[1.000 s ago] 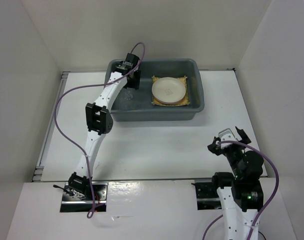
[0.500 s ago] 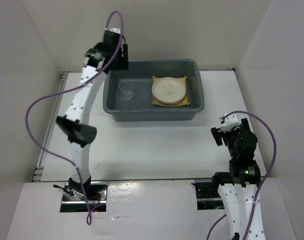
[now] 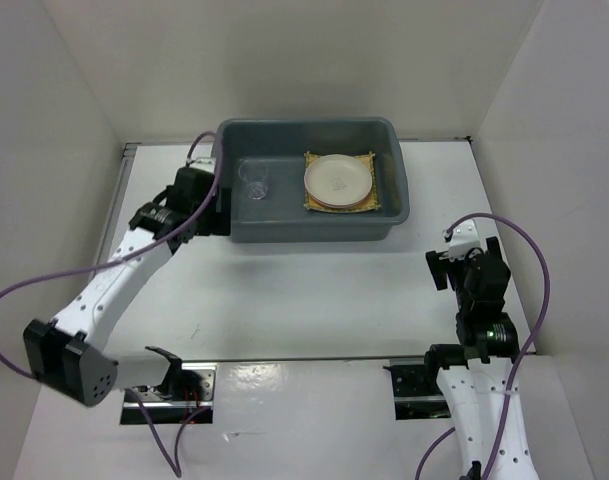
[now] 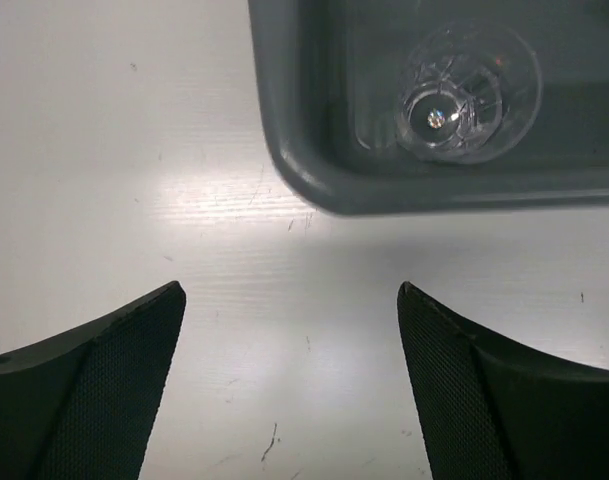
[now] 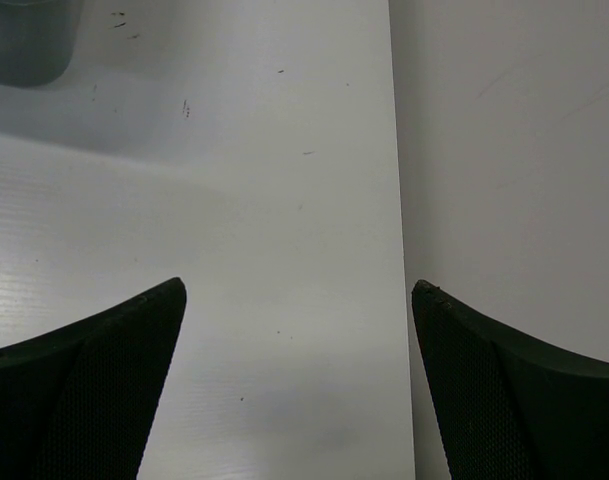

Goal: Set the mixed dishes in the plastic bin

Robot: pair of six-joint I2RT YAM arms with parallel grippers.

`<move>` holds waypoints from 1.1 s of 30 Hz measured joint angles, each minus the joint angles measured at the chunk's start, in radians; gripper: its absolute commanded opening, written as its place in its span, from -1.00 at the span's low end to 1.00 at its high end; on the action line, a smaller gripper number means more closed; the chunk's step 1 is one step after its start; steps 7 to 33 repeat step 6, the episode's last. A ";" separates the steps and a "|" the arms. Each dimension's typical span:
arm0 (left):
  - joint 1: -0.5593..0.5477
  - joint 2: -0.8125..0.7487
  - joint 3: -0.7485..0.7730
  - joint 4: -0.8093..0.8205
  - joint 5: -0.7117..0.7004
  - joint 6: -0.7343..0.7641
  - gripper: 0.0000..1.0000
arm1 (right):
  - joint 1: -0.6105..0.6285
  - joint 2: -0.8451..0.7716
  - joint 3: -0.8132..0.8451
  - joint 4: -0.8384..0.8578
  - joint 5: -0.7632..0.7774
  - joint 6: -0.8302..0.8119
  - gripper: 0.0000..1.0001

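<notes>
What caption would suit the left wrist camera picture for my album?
Open left hand over the white table, beside the grey bin holding a clear cup.

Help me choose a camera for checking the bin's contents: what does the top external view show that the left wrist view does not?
Only top external: the cream plate lying on the yellow mat in the right half of the bin, plus the left arm and right arm. Only left wrist: the left gripper close up, its fingers spread wide over the table, just short of the bin's corner. Both: the clear cup standing in the bin's left end, and the white table around it.
</notes>
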 measured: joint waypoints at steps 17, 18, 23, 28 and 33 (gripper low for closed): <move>-0.023 -0.471 -0.296 0.192 -0.047 0.024 1.00 | 0.000 -0.001 -0.002 0.006 0.005 0.002 0.96; -0.023 -0.471 -0.296 0.192 -0.047 0.024 1.00 | 0.000 -0.001 -0.002 0.006 0.005 0.002 0.96; -0.023 -0.471 -0.296 0.192 -0.047 0.024 1.00 | 0.000 -0.001 -0.002 0.006 0.005 0.002 0.96; -0.023 -0.471 -0.296 0.192 -0.047 0.024 1.00 | 0.000 -0.001 -0.002 0.006 0.005 0.002 0.96; -0.023 -0.471 -0.296 0.192 -0.047 0.024 1.00 | 0.000 -0.001 -0.002 0.006 0.005 0.002 0.96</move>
